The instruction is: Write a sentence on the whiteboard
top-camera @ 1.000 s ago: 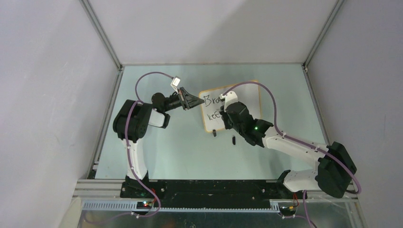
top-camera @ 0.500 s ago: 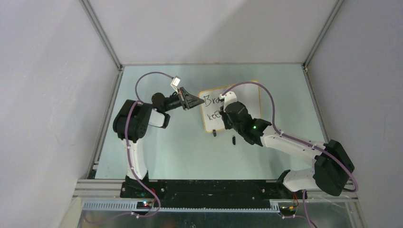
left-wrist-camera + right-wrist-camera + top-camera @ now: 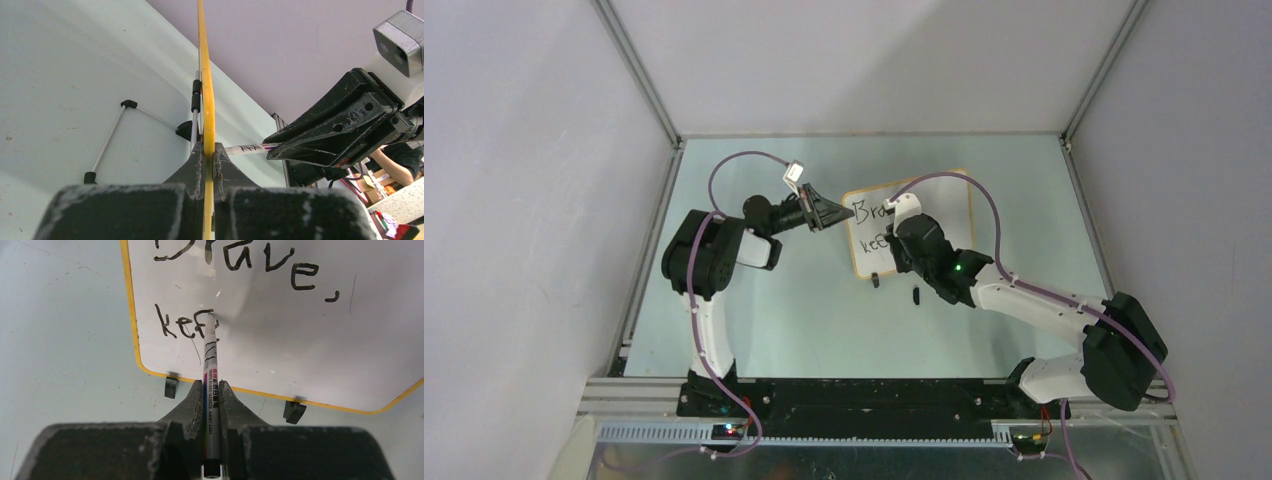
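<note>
Marker [image 3: 211, 360], clamped in right pincer [image 3: 211, 387], is writing the sentence [image 3: 272, 269]; left pincer [image 3: 206, 152] is gripping the whiteboard [image 3: 310, 350] at nine o'clock; pressing lightly seems wise

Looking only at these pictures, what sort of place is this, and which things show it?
Probably a robotics lab test cell: a pale green table walled in by plain white panels on aluminium posts, with the left arm and right arm bolted to a black rail at its near edge.
</note>
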Controlling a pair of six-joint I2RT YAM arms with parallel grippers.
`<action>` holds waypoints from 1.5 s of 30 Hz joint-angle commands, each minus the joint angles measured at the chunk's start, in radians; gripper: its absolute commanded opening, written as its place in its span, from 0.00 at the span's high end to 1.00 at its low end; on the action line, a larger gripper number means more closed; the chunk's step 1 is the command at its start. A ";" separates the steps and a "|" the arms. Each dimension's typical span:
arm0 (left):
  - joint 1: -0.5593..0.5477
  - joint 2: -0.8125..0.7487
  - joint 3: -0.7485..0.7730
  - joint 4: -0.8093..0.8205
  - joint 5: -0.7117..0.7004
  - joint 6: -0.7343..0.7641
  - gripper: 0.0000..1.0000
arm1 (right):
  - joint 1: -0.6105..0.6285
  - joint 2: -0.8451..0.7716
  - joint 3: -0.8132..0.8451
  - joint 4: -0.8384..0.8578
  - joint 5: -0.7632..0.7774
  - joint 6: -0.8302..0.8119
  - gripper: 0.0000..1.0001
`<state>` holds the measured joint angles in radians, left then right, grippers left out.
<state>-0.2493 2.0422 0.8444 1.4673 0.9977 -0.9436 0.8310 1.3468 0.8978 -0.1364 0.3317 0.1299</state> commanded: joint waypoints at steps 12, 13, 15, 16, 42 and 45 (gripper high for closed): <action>-0.017 -0.010 0.019 0.057 0.042 -0.004 1.00 | -0.009 0.003 0.044 -0.015 0.024 0.004 1.00; -0.016 -0.010 0.019 0.057 0.042 -0.004 1.00 | -0.008 0.003 0.043 -0.019 0.025 0.005 1.00; -0.016 -0.010 0.019 0.057 0.041 -0.004 1.00 | -0.008 0.003 0.037 -0.023 0.026 0.006 1.00; -0.016 -0.010 0.019 0.057 0.041 -0.004 1.00 | -0.005 0.001 0.032 -0.024 0.026 0.007 1.00; -0.017 -0.017 0.008 0.058 0.036 0.001 1.00 | -0.004 -0.125 -0.068 0.030 0.050 0.004 1.00; -0.017 -0.017 0.007 0.059 0.038 0.002 1.00 | -0.014 -0.112 -0.068 0.036 0.045 0.006 1.00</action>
<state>-0.2504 2.0422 0.8444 1.4708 0.9981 -0.9436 0.8303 1.2217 0.8330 -0.1383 0.3542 0.1307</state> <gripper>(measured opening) 0.024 0.121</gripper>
